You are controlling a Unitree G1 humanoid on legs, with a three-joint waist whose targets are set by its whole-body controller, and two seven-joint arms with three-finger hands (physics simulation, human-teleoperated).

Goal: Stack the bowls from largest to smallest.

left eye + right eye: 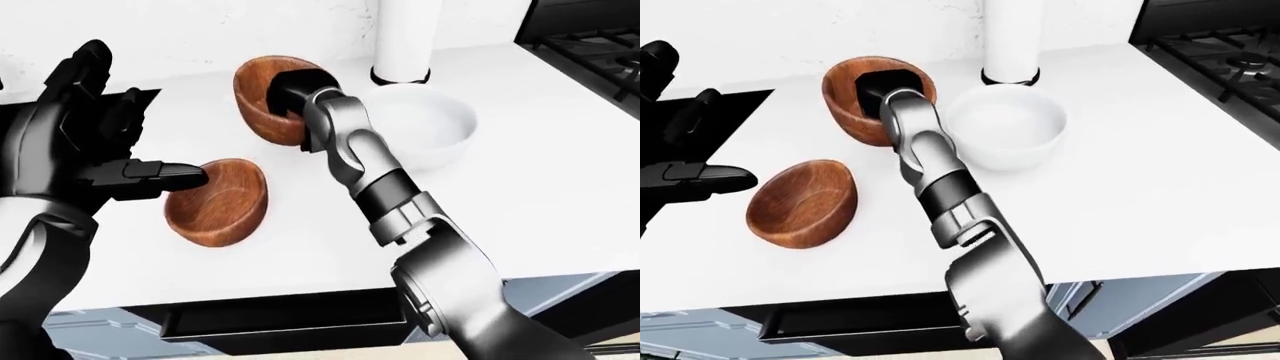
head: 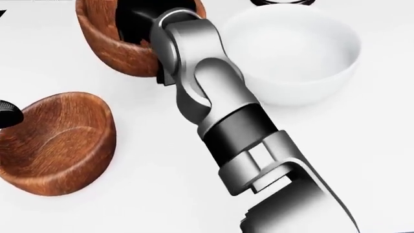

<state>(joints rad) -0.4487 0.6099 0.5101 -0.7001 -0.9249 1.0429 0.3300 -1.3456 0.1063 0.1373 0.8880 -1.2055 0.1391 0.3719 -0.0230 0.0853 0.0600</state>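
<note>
Bowls: three on the white counter (image 1: 1160, 150). Wide white ceramic-looking bowl (image 1: 1006, 133) at centre, upright. Deeper brown wooden bowl (image 1: 856, 105) at its 9 o'clock, tipped, with the right hand (image 1: 886, 88) reaching inside it; grip state can't be told, fingers hidden by the wall. Smaller brown wooden bowl (image 1: 805, 201) at 7 o'clock, upright. Left hand (image 1: 85, 142) spread wide, one finger just beside the small bowl's rim. Wood likely light, stiff, grippy — pinch at the rim wall. White bowl probably heavier, slick.
</note>
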